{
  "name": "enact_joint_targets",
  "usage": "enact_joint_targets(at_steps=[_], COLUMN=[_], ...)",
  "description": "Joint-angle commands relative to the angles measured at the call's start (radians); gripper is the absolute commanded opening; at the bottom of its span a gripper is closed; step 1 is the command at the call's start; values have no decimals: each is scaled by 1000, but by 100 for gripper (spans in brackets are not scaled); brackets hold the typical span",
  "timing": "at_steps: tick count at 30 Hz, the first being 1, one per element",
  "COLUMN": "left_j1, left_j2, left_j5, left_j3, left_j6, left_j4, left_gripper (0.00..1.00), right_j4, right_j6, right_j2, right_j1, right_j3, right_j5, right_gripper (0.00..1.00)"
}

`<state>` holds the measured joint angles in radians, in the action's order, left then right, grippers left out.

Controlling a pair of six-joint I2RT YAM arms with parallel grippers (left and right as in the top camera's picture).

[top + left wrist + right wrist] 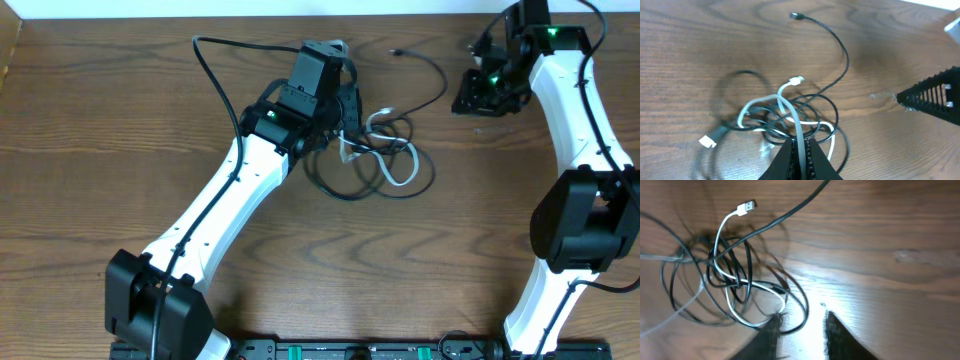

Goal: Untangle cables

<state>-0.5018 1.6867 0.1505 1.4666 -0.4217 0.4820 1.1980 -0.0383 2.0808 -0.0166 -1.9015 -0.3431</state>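
Two grippers, one tangle point(375, 150). Your left gripper point(801, 145) was clamped on the single white cable point(782, 91); your right gripper point(802, 325), jaws parted, sat beside at least two looped black cables point(790, 211).

Tangled cables point(390, 165) lie on the table point(100, 150) at the left arm point(250, 175) tip.

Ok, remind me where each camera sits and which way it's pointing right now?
Overhead: fixed above the table, looking straight down; both arms, the left hand and right hand show.
Left wrist: looks down past its own shut fingers, which pinch a white cable; the right hand shows at the right edge.
Right wrist: looks down past its own parted fingers at bare wood, the cables to the left.
Shared: all three see the cables.
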Motion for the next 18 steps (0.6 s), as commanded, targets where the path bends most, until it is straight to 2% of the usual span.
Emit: enact_joint_targets(at_steps=[1, 4, 9, 18], left_j1=[-6, -7, -7, 27], left_j2=[0, 0, -2, -52], left_j5=[-9, -8, -9, -8], left_j3=[9, 10, 9, 10], left_j6=[14, 14, 21, 24], left_j4=[11, 11, 11, 16], left_gripper=[8, 7, 8, 7], right_j4=[-13, -45, -138, -310], right_j6=[44, 43, -24, -151], right_j2=[-17, -17, -17, -17], right_j1=[-40, -83, -162, -265], right_j3=[6, 18, 86, 250], right_j5=[-106, -120, -120, -162], right_gripper=[13, 4, 1, 1])
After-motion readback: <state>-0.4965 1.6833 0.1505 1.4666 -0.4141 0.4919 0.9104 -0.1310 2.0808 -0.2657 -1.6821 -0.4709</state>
